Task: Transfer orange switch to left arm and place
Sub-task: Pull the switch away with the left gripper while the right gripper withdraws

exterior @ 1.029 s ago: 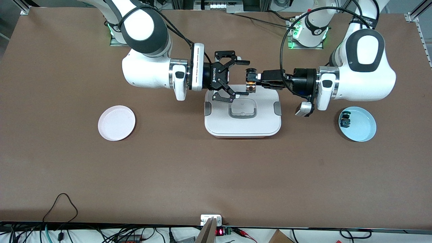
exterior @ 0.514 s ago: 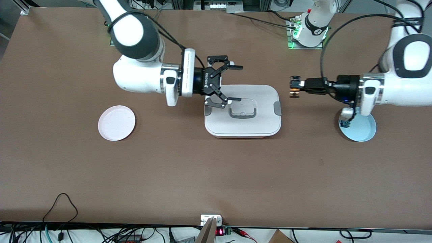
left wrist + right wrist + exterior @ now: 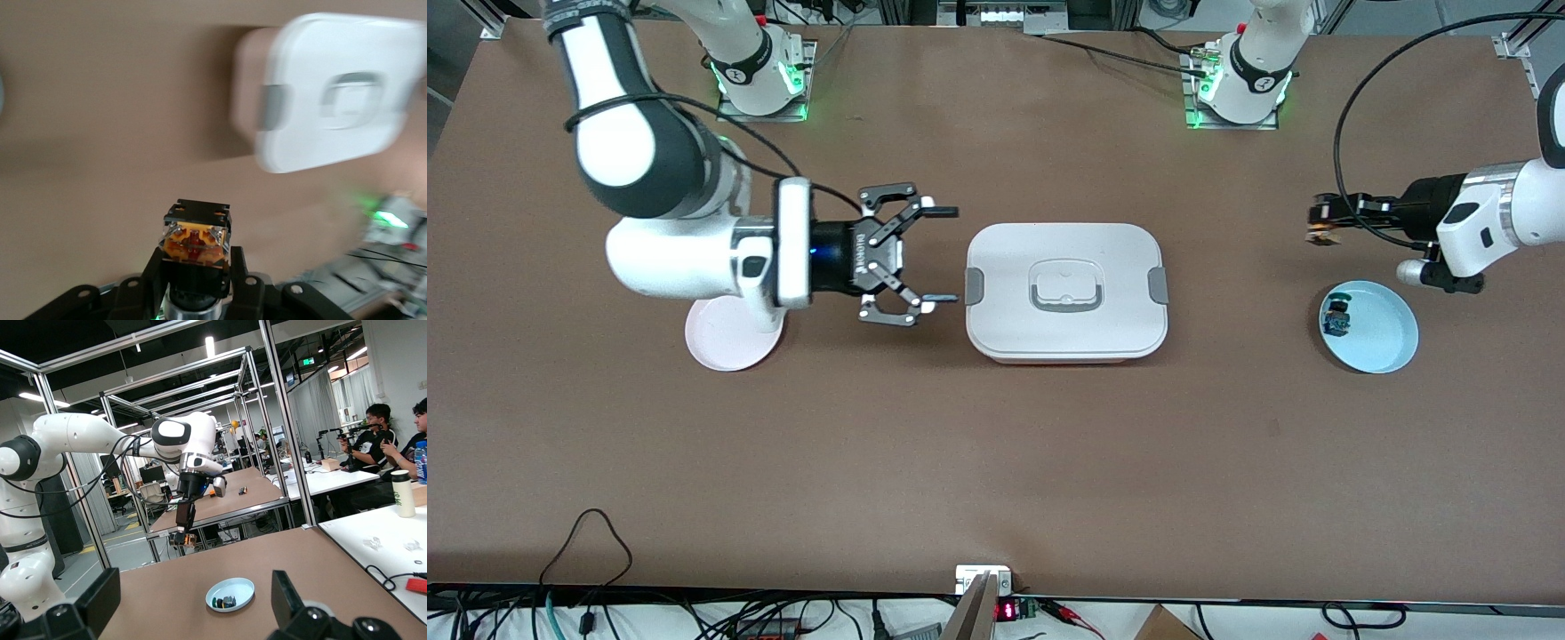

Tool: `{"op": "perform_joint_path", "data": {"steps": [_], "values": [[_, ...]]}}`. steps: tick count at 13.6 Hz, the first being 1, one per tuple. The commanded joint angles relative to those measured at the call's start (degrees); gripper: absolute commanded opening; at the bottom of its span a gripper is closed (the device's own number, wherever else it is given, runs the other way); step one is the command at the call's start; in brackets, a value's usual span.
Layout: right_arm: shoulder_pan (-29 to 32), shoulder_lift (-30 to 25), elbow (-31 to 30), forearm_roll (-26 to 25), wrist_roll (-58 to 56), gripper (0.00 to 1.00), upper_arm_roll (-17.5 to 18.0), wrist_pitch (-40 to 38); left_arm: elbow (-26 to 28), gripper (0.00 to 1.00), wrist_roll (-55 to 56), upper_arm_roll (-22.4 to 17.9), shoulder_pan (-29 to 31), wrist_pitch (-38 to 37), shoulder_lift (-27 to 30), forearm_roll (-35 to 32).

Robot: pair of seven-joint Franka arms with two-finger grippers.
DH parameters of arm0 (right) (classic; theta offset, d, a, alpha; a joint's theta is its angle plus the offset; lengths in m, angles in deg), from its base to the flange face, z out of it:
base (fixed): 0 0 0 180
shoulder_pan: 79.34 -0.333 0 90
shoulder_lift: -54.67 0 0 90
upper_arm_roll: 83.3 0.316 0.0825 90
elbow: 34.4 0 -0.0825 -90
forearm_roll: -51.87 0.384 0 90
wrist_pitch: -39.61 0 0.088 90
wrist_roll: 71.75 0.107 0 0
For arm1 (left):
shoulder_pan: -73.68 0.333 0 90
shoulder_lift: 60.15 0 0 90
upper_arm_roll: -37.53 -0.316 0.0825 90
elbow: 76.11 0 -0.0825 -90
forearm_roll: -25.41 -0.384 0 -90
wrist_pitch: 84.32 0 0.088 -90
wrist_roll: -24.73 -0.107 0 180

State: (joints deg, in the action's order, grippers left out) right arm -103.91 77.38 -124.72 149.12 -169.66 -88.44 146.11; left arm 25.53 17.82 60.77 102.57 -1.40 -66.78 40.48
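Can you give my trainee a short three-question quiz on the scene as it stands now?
1. True or false: the left tool is shut on the orange switch.
2. What lies in the blue dish? A) a small dark switch B) a spoon C) nothing
3. Fill in: the open right tool hangs between the pink plate and the ____.

Key: 1 true. 2 A, the small dark switch. 3 box.

left gripper (image 3: pixel 180 538) holds orange switch (image 3: pixel 184 539) above table.
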Motion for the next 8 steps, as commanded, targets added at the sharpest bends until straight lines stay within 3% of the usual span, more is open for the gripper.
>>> {"op": "perform_joint_path", "data": {"steps": [1,4,8], "values": [[0.04,-1.80,-1.96,-3.11,1.49,1.00,-3.64,-3.40,3.99,0.00,-0.04,0.49,1.00,4.86,0.83,-12.13],[0.22,-1.53,-2.75,-7.77,4.36,1.00,-9.61,-7.61,9.97,0.00,0.75,0.49,3.19,14.96,0.30,-21.28],[3.65,-1.88,-2.85,-18.30,15.96,1.00,-11.99,-11.22,12.19,0.00,9.78,0.49,3.81,23.06,-6.18,-33.86]]}}
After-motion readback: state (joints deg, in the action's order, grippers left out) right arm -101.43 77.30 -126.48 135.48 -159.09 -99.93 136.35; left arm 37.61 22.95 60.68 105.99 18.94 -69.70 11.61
